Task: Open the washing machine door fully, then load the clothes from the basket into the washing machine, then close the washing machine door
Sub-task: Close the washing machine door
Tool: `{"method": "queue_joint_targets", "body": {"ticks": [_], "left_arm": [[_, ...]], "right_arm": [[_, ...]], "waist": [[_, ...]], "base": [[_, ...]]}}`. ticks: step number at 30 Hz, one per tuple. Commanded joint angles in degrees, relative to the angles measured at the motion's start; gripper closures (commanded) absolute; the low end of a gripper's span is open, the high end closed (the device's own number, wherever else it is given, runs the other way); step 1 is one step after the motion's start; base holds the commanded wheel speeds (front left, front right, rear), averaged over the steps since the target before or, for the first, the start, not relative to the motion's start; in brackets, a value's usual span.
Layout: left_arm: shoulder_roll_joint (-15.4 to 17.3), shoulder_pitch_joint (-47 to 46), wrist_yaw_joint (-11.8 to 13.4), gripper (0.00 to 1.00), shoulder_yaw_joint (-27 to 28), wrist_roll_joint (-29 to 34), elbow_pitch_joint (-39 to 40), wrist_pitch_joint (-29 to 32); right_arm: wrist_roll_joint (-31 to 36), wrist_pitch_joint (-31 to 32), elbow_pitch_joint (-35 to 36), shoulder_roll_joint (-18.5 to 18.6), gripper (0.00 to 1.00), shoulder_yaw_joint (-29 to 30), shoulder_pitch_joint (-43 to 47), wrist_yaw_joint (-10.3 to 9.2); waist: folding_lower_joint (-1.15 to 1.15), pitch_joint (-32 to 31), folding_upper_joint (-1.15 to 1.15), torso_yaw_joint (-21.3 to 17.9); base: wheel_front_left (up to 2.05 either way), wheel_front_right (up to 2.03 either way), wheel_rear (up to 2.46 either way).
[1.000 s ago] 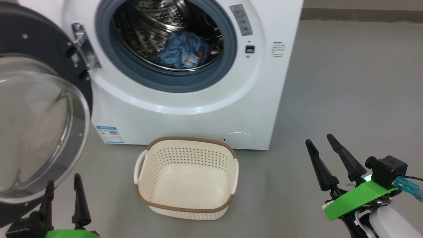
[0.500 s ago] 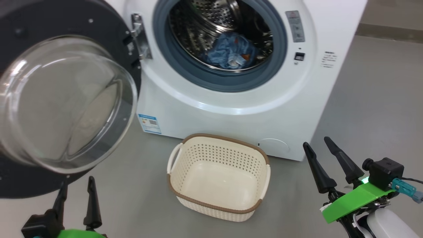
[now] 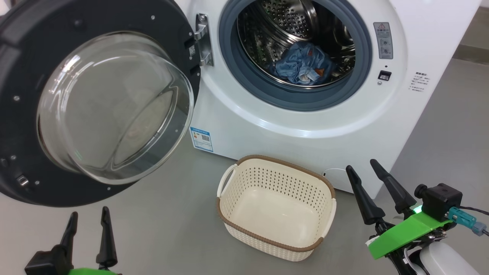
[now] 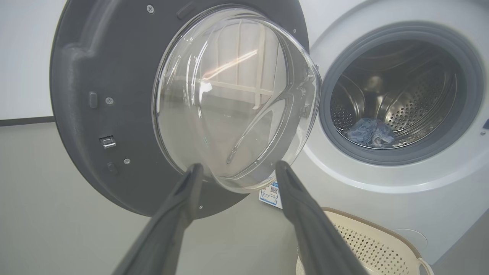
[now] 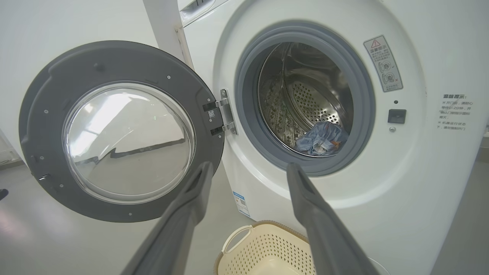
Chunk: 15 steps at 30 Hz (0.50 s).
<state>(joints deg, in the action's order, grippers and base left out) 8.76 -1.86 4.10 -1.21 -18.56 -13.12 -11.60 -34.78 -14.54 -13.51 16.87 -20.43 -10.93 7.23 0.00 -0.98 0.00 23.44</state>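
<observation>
The white washing machine (image 3: 263, 126) has its door (image 3: 23, 68) swung wide to the left, glass bowl (image 3: 114, 107) bulging toward me. Light blue clothes (image 3: 300, 67) lie crumpled in the steel drum, also seen as the clothes (image 5: 319, 139) and the clothes (image 4: 368, 131). On the floor before the machine the cream basket (image 3: 229, 206) holds nothing that I can see. At the lower left my left gripper (image 3: 87, 214) is open, below the door. My right gripper (image 3: 361, 165) is open at the lower right, beside the basket. In the wrist views the left gripper (image 4: 237, 168) and right gripper (image 5: 248, 166) hold nothing.
Grey floor (image 3: 160, 229) surrounds the basket and runs along the right of the machine. The open door takes up the space at the left. A pale wall (image 4: 23, 57) stands behind the door.
The head camera has swung left, so the machine and basket sit further right in the picture. Both grippers stay open and low.
</observation>
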Motion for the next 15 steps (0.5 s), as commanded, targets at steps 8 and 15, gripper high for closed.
{"method": "queue_joint_targets", "body": {"ticks": [8, 15], "left_arm": [[1.55, -0.79, 0.78, 0.0, 1.81, -0.17, 1.82, 0.13], [1.73, -0.77, 0.85, 0.0, 1.8, -0.65, 2.0, 0.21]], "right_arm": [[-0.45, -0.46, 0.89, 0.44, 0.0, -1.25, 0.21, 0.25], [-0.5, -0.46, 0.95, 0.31, 0.0, -1.28, 0.3, 0.25]], "waist": [[0.0, -0.72, 0.0, 0.63], [0.0, -0.77, 0.0, 0.4]], "base": [[0.0, 0.0, 0.0], [0.0, 0.0, 0.0]]}}
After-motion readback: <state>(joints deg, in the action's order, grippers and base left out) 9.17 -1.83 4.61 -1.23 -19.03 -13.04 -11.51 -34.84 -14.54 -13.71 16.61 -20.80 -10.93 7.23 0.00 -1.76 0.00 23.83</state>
